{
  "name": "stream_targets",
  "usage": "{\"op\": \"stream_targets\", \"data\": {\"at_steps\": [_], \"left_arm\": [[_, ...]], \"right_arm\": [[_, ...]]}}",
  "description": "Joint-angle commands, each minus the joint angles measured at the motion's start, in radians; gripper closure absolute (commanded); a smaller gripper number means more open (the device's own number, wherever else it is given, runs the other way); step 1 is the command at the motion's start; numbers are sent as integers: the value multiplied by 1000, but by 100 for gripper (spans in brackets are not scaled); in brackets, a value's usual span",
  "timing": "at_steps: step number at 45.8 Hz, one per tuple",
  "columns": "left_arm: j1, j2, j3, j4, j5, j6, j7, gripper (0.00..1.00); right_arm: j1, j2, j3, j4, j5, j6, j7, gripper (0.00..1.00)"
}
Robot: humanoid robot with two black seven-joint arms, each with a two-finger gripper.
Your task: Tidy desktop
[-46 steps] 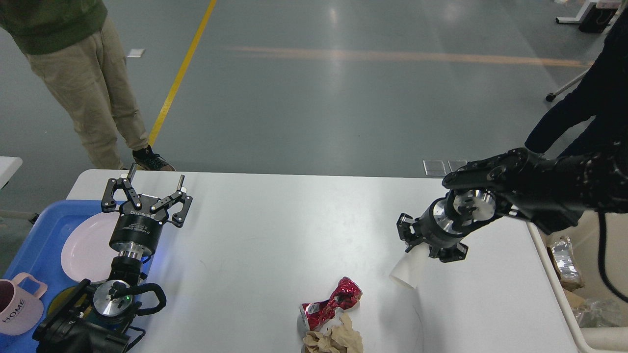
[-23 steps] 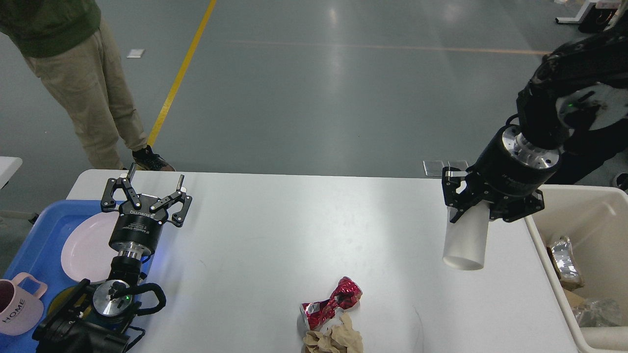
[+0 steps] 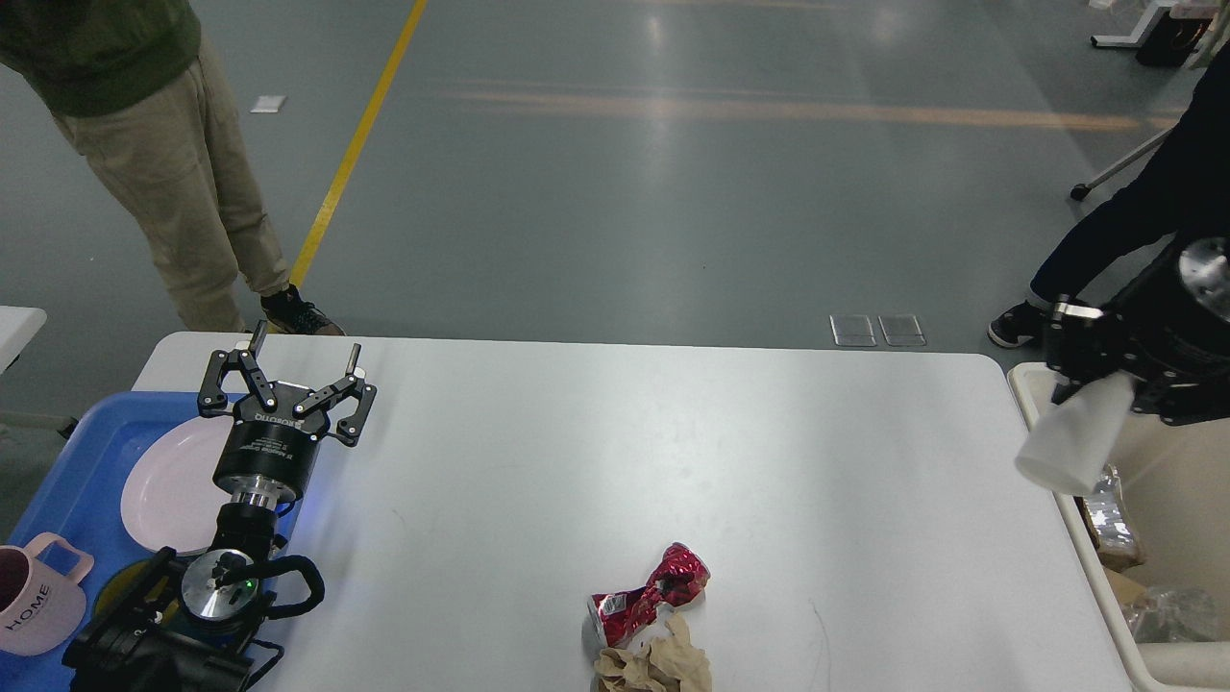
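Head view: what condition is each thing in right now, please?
White cup: tilted, held over the beige bin.
Right gripper: fingers shut on it.
Left gripper: fingers open, holding nothing.
Red can: crushed, lying flat.
Brown paper: crumpled.
Pink mug: upright.

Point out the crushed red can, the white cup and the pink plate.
crushed red can [image 3: 646, 596], head view, its dented middle.
white cup [image 3: 1071, 450], head view, its side wall.
pink plate [image 3: 168, 490], head view, its bare centre.

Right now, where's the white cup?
The white cup is at the far right of the head view, held in the right gripper over the near edge of the beige bin, just past the desktop's right end.
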Motion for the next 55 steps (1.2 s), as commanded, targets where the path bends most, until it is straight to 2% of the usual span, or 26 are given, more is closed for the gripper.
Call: {"op": "stream_targets", "data": {"at_steps": [1,7,17,23,28,36,44,55], "left_arm": [[0,0,0,0,0,0,0,4],[0,0,0,0,0,2,0,4],[0,0,0,0,0,0,0,4],[0,0,0,2,0,0,0,4],[0,0,0,0,0,2,0,4],[0,0,0,0,0,2,0,4],[-1,0,0,2,0,0,0,4],[-1,0,0,0,0,0,0,4]], "right_arm": [[-168,-138,5,-151,-34,-69,-1,100],[-447,-207,109,-359,-39,-152,0,100],[-895,-187,328,-699,-36,-247,-6,100],[-1141,-83,445,-902,-34,-359,-9,100],[-1328,-3,471,-1086,-31,-452,-12,100],[-1552,127,476,-1314,-23,-524,-12,100],[-1620,169,491,-1347,-22,-583,-12,100],[-1637,192,496,-1347,-22,-587,-12,100]]}}
